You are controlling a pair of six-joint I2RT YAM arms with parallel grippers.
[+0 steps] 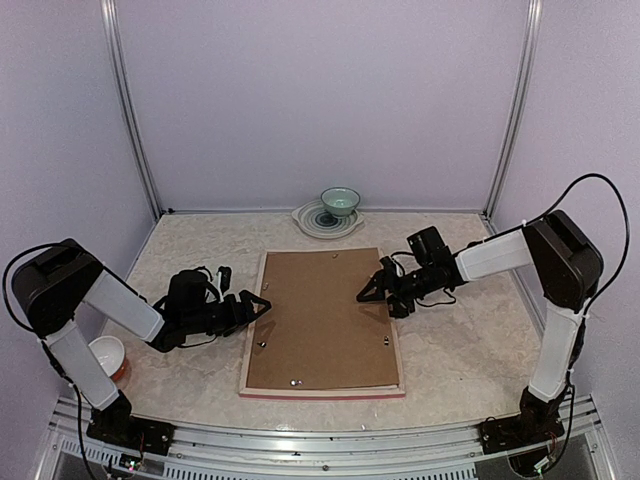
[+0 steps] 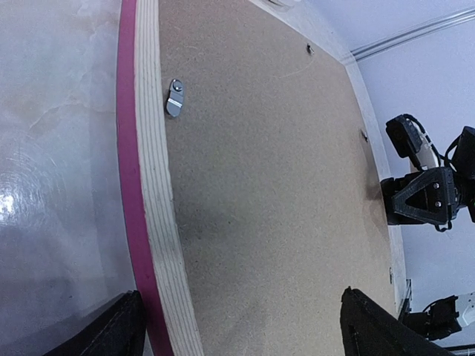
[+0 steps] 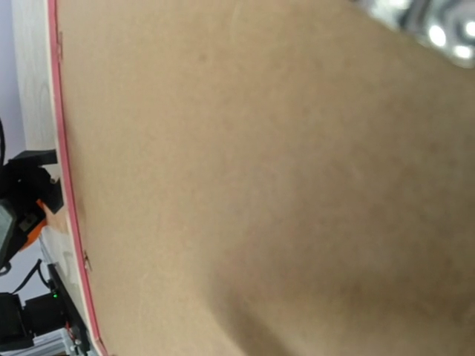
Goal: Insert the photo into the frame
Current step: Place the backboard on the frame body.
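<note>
**Marbled tabletop [image 1: 450,350], back side shown**

The thin-railed pink-red rectangular frame [image 1: 320,392] is laid face down at centre, filled by brown hardboard backing [image 1: 320,320]. The left gripper [image 1: 262,308] is held spread at its 9 o'clock rail, the right gripper [image 1: 368,290] parted at 3 o'clock.

The frame [image 1: 322,392] showed a pink-red edge and a pale, striped wood back around a plain brown speckled board [image 1: 320,315]. The surface [image 1: 460,350] was cream and marbled. At the far side, a pale green bowl [image 1: 340,201] sat on a white plate [image 1: 306,217] with dark rings. Near left, a white cup [image 1: 107,354] had an orange-red side.
</note>
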